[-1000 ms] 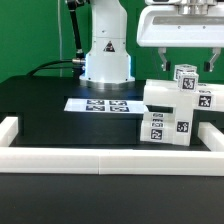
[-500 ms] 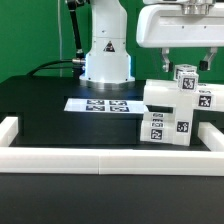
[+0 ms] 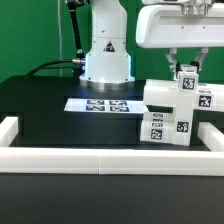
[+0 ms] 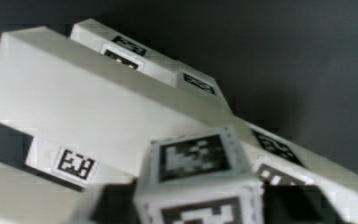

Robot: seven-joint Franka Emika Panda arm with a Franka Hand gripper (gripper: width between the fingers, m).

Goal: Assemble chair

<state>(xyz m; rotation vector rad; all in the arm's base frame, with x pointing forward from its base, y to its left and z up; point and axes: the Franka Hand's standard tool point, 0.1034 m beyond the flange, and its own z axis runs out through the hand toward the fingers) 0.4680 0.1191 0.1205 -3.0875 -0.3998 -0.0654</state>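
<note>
The chair [image 3: 172, 110], still a cluster of chunky white tagged blocks, sits on the black counter [image 3: 40, 105] near the edge at the exterior view's right, just behind the low white border rail [image 3: 110, 157]. A small upright block [image 3: 186, 78] stands on top of the pile. The claw [image 3: 186, 70] hangs straight above it with its two fingers [image 3: 175, 62] drawn in against the block's sides, gripping it. In the wrist view the block's tagged top [image 4: 197, 160] fills the foreground with a long slab [image 4: 87, 95] behind; the fingers themselves are visible at the bottom, on either side of the block. The marker board [image 3: 100, 104] lies flat before the robot base [image 3: 107, 60]. The arm's upper part is cut off.
</note>
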